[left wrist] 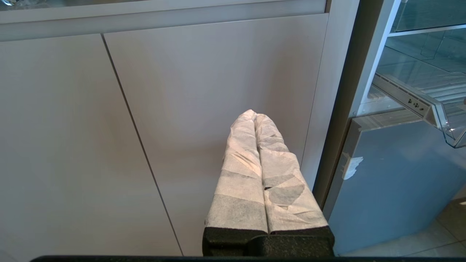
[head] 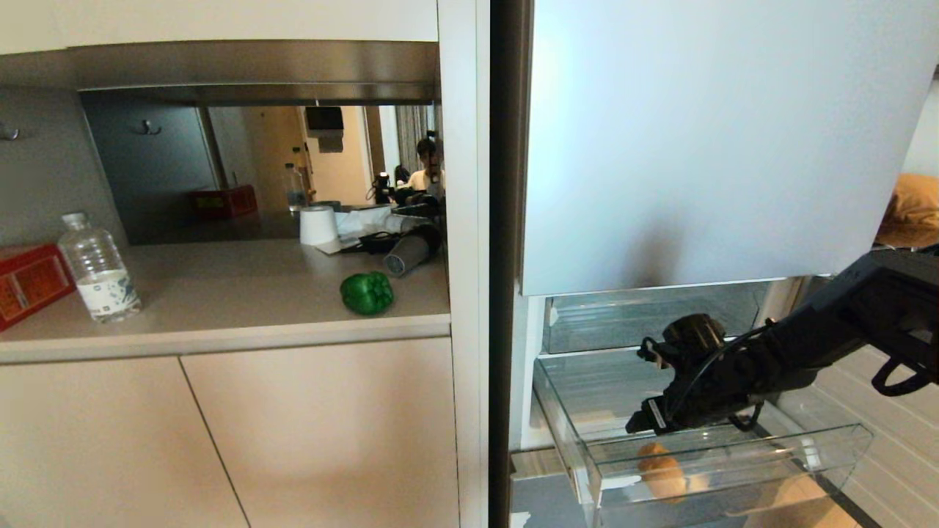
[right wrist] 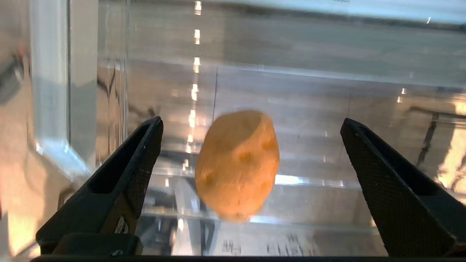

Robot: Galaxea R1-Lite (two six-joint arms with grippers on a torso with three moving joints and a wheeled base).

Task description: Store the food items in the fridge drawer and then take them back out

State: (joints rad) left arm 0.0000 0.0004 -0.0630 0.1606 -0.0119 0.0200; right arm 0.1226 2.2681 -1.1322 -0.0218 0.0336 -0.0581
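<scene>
Right gripper (right wrist: 251, 125): reaching into the pulled-out fridge drawer (head: 836, 440), its black fingers (right wrist: 127, 171) spreading wide and gripping nothing.
Potato (right wrist: 237, 165): lying inside the drawer near its front wall, sitting between the two spread fingers without touching either one.
Bell pepper (head: 367, 292): sitting on the tabletop (head: 220, 293) near its front edge, well apart from the drawer.
Left gripper (left wrist: 255, 114): hanging low in front of the cabinet doors (left wrist: 200, 91), its white-wrapped fingers (left wrist: 242, 174) pressing together with nothing between them.
Water bottle (head: 97, 268): standing upright at the tabletop's left end, just beside a red box (head: 29, 282).
</scene>
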